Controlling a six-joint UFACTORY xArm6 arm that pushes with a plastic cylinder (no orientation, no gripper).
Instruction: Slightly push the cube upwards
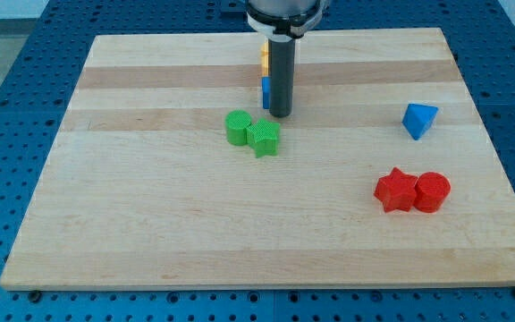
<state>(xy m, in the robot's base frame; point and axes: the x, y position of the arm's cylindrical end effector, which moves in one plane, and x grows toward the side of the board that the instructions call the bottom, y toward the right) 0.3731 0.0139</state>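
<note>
Seven blocks show on the wooden board (150,224), though two of them only in part. Furthest toward the view's left sit two green blocks touching each other: a green cylinder (237,127) and, just to its right, a green star-shaped block (263,138). Above and right of them stands the dark rod, and my tip (280,114) rests on the board just above the green star, close to it but apart. I carry no gripper, only this rod, so nothing is clamped. Behind the rod, a blue block (265,92) peeks out as a thin sliver on the rod's left edge; this seems to be the cube, but its shape is mostly hidden. Above it a yellow block (264,59) shows as another sliver, its shape impossible to tell. Far toward the view's right lies a blue triangular block (419,120), alone. Below it, a red star-shaped block (396,190) touches a red cylinder (432,192). Around the board runs a blue perforated table (7,107), and the rod's upper mount is cut off at the view's top.
</note>
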